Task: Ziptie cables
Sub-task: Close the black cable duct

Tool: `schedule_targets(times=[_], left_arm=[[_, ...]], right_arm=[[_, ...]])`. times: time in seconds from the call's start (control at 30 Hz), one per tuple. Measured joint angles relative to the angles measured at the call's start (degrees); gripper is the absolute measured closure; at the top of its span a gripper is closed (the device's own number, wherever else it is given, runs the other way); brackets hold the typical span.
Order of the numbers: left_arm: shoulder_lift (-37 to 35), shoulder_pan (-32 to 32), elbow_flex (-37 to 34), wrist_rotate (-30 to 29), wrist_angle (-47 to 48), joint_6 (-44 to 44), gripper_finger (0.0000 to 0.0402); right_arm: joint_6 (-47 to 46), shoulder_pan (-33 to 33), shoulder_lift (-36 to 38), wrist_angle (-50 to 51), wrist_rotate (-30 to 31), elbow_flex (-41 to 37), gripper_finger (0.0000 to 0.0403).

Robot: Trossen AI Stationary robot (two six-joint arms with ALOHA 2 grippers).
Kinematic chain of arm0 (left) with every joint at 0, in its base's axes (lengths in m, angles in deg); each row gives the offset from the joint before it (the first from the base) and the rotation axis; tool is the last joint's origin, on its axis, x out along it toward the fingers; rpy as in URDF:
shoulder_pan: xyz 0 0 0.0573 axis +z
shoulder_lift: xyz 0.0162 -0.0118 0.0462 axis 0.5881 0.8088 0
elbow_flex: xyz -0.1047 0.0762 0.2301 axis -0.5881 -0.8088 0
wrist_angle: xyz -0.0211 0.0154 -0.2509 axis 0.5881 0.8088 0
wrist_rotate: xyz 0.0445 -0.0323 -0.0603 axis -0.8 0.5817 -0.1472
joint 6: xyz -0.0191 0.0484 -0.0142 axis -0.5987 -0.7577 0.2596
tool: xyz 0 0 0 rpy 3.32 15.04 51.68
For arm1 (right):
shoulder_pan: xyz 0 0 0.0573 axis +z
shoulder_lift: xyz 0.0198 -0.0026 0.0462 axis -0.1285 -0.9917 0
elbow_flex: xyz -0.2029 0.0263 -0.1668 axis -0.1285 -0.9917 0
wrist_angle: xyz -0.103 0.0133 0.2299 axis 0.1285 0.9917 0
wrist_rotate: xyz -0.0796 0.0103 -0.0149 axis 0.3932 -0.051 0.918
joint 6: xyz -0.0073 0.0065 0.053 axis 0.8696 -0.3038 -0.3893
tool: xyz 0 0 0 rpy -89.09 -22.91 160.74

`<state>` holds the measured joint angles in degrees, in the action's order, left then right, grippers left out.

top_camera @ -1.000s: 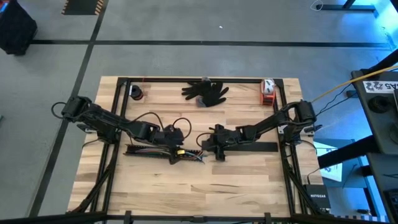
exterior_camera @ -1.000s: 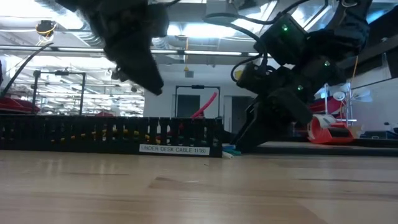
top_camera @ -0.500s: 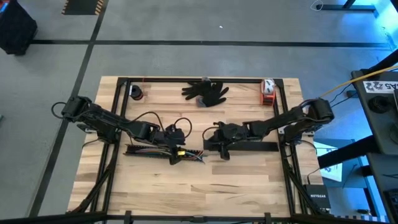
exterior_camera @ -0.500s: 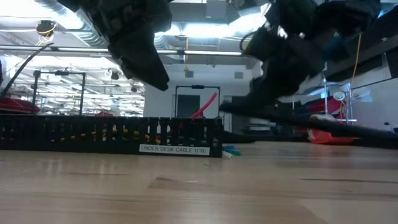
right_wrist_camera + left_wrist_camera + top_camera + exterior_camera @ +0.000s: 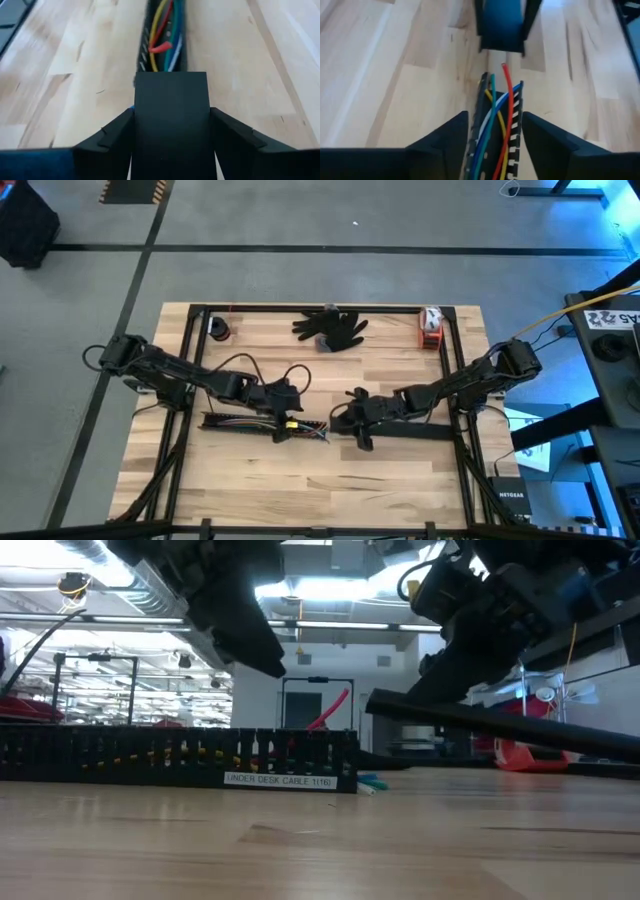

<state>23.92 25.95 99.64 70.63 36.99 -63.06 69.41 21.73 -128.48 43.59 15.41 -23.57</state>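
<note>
Wooden tabletop [image 5: 390,480] carries the work, with a workshop room showing beyond it in the low view. We see the cables [image 5: 492,132], coloured wires in red, green, yellow, blue and white, lying inside the black slotted channel [image 5: 180,758] at left of centre, their loose ends poking out of its right end.

Left gripper [image 5: 495,131] hangs over the channel; its fingers [image 5: 445,137] stand apart, one on each side of the channel walls, and from the wrist view we judge them to clasp nothing.

Right gripper [image 5: 170,125] holds a long flat black strip [image 5: 500,725], which looks like the channel's cover, lifted clear of the tabletop and slanting, its free end pointing away from the channel's open end. The fingers [image 5: 112,132] are closed on the strip's two edges.

Step in hand, as we judge it: bringing the cover to the channel, not yet any tying. No ziptie can be made out. Next move calls for lining the strip up lengthwise with the channel and keeping the wire ends tucked below its rim.
</note>
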Motion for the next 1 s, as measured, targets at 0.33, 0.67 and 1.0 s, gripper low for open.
schedule_targets(times=[0.33, 0.67, 1.0], left_arm=[[4.9, -3.7, 0.0, 1.3, -8.6, -6.5, 0.0136], [12.9, -3.6, 0.0, -4.4, -12.1, -6.0, 0.0134], [17.2, -3.1, 0.0, -5.6, -18.3, -6.3, 0.0134]], right_arm=[[-2.4, 0.0, 0.0, 0.7, 0.5, 0.1, 0.0186], [-2.4, 0.0, 0.1, 0.6, -0.6, 0.1, 0.0185], [-2.4, 0.0, 0.1, 0.4, -2.5, 0.1, 0.0185]])
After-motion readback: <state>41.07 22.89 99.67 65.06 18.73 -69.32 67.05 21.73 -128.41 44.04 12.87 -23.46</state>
